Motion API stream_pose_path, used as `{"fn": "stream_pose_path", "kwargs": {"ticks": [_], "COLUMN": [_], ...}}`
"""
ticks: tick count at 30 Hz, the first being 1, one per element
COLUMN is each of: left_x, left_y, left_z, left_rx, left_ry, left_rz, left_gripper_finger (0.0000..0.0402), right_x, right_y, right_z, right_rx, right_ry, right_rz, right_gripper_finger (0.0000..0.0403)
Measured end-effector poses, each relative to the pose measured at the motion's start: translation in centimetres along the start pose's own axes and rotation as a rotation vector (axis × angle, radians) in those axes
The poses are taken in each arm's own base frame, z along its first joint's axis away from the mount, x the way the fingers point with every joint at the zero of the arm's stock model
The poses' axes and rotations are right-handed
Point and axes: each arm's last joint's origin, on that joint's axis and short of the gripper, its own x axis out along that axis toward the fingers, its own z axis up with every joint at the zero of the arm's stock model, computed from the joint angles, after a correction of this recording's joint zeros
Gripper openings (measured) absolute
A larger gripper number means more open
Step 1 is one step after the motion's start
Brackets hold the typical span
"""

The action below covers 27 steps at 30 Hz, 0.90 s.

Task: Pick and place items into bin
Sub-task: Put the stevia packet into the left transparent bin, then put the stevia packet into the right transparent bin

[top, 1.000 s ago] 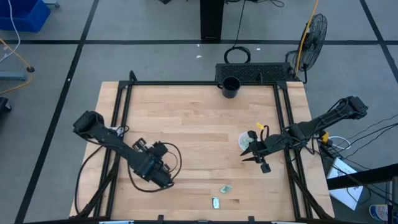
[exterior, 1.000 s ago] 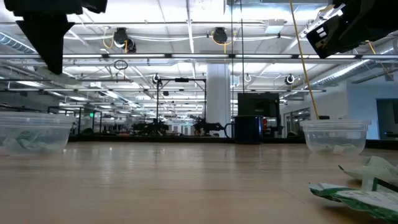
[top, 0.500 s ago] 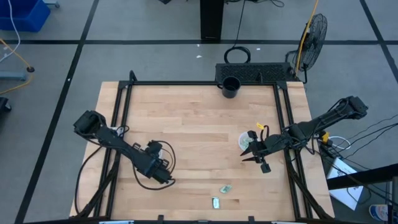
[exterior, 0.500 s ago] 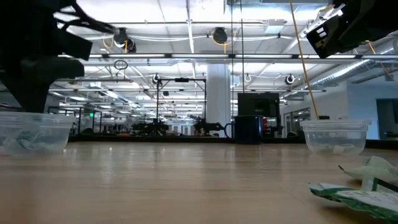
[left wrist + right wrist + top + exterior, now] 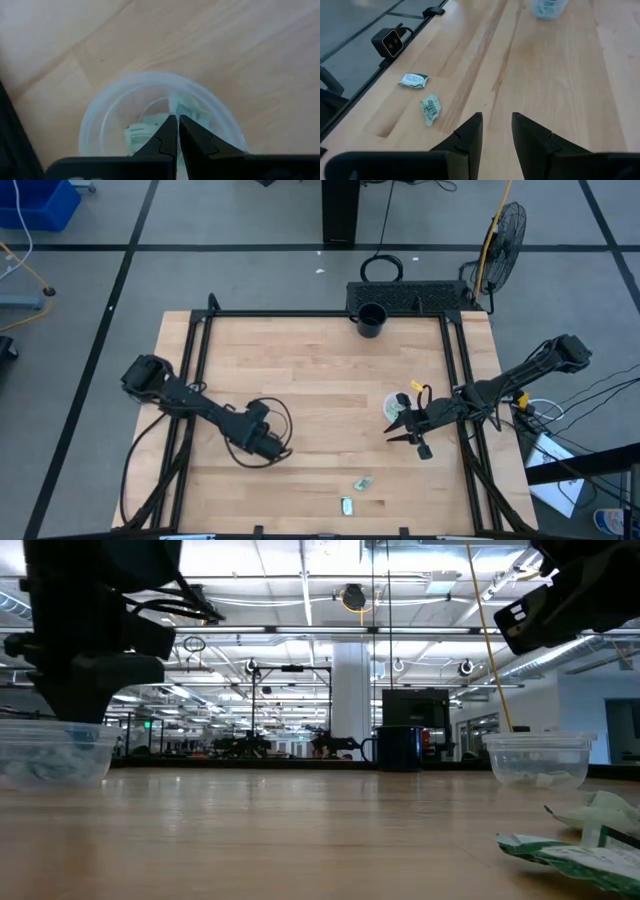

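The left gripper's (image 5: 178,131) jaws are pressed almost together over a clear round plastic cup (image 5: 100,112) holding pale green crinkled wrapped pieces (image 5: 189,112), holding nothing visible. The right gripper's (image 5: 497,131) jaws stand narrowly parted and empty above the wooden desk (image 5: 560,90). Two more wrapped pieces (image 5: 413,79) lie near the desk's edge.

A dark mug (image 5: 370,319) on the table and a fan (image 5: 503,230) beyond it

Grey tiled floor (image 5: 250,280), standing fan (image 5: 503,232), ceiling lights (image 5: 352,597)
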Motion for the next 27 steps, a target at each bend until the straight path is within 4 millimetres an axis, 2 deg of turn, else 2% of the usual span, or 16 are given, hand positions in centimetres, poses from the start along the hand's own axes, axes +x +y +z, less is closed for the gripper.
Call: {"fn": "stream_pose_path", "kwargs": {"ticks": [13, 21, 27], "left_x": [0.5, 0.3, -1.5], "left_y": [0.3, 0.2, -0.7], "left_z": [1.7, 2.3, 3.0], "left_rx": [0.034, 0.084, 0.063], "left_ry": [0.069, 0.140, 0.138], "left_rz": [0.011, -0.015, -0.088], "left_gripper_finger": [0.0030, 0.0103, 0.0143], "right_x": [0.2, 2.0, 4.6], "right_y": [0.3, 3.1, 5.1], "right_z": [-0.1, 0.3, -0.3], "right_rx": [-0.055, -0.128, -0.168], "right_ry": [0.003, -0.080, -0.130], "right_rz": [0.015, 0.134, 0.147], "right_gripper_finger": [0.0100, 0.0104, 0.0124]}}
